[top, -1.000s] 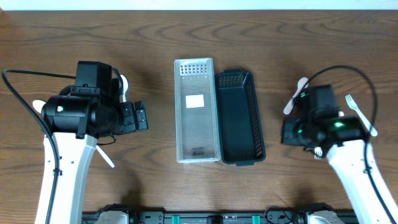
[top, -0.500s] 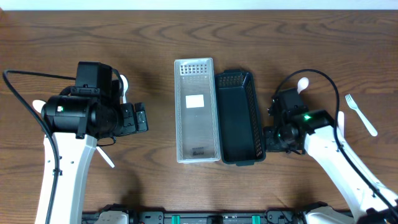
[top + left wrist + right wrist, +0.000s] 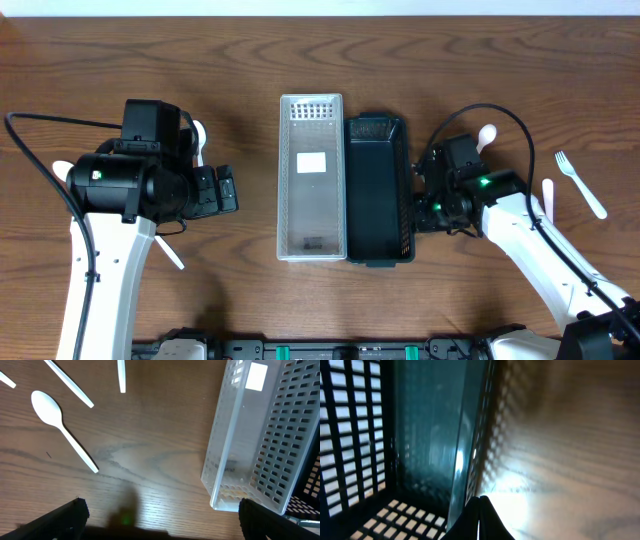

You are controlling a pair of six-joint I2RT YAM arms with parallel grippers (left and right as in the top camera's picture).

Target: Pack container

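A clear slotted basket [image 3: 313,178] and a dark slotted basket [image 3: 378,190] lie side by side, touching, at the table's middle. My right gripper [image 3: 415,212] is shut and empty, its tips pressed against the outside of the dark basket's right wall. In the right wrist view the shut right gripper [image 3: 480,519] meets that dark basket [image 3: 370,435] at its lower edge. My left gripper [image 3: 228,188] hovers open, left of the clear basket. In the left wrist view the left gripper [image 3: 162,525] holds nothing, and its dark fingertips [image 3: 65,520] stand wide apart above bare wood.
White plastic cutlery lies loose on the table. A spoon [image 3: 60,427] and stick-like handles [image 3: 69,382] are near the left arm. Another spoon [image 3: 487,135], a knife [image 3: 548,195] and a fork [image 3: 580,183] lie to the right. The clear basket [image 3: 260,435] is close to the left gripper.
My right arm swung left from the cutlery to the dark basket and pushed it straight against the clear basket. Both baskets shifted slightly left. The left arm stayed still.
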